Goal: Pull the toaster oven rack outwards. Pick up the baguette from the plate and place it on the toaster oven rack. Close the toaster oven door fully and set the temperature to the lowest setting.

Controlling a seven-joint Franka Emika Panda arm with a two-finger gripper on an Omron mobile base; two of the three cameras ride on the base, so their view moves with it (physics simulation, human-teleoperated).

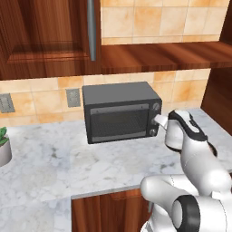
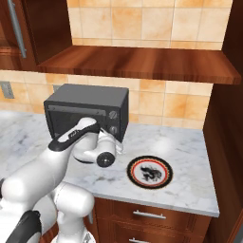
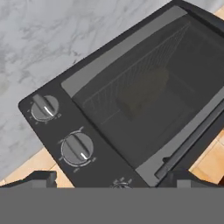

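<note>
You're seeing a plant pot [image 1: 3, 152] sitting on the marble counter [image 1: 68, 158], outlets [image 1: 72, 97] hanging on tile.

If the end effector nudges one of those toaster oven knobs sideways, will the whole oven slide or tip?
Probably not tip: the toaster oven is low, wide and boxy, sitting flat on the counter. It could slide a little, since the marble top looks smooth. The knobs have a raised bar, so the open end effector should turn one rather than slip.

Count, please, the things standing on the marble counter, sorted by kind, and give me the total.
Toaster oven: 1
Plate, orange-red rim: 1
Potted plant, at the left edge: 1
Total: 3
</note>
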